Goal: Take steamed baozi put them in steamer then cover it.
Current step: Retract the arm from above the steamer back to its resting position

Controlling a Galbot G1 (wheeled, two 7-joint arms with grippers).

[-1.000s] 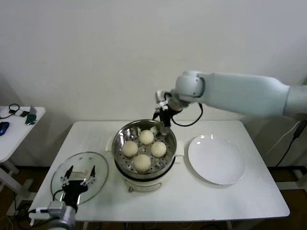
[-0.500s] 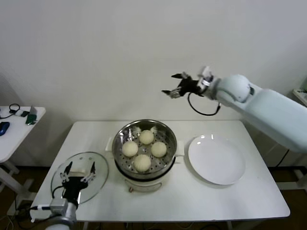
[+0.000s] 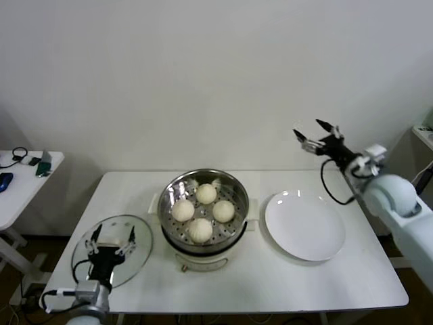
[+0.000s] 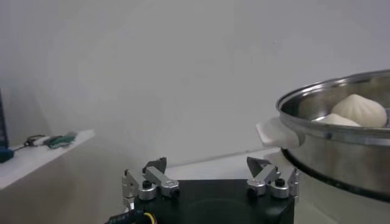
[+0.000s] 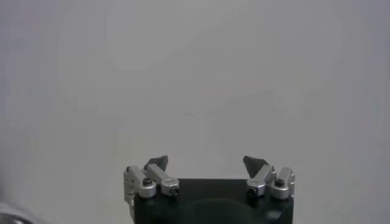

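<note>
Several pale baozi [image 3: 206,193] lie in the shiny steamer [image 3: 240,196] at the table's middle. Two baozi [image 4: 358,111] show over the steamer rim [image 4: 329,125] in the left wrist view. The cover [image 3: 141,245], a clear glass lid, lies flat on the table to the steamer's left. My left gripper [image 3: 111,238] [image 4: 207,165] stands open over that cover, nothing between its fingers. My right gripper [image 3: 316,137] [image 5: 206,163] is raised high at the right, beyond the plate, open and empty, facing the bare wall.
A flat white plate [image 3: 304,225] lies to the right of the steamer. The white table [image 3: 325,284] has bare room along its front right. A small side table [image 3: 27,177] with odds and ends stands at the far left.
My right arm has swung from the steamer's back rim up and far to the right, still open and empty. The left gripper has hardly moved over the cover.
</note>
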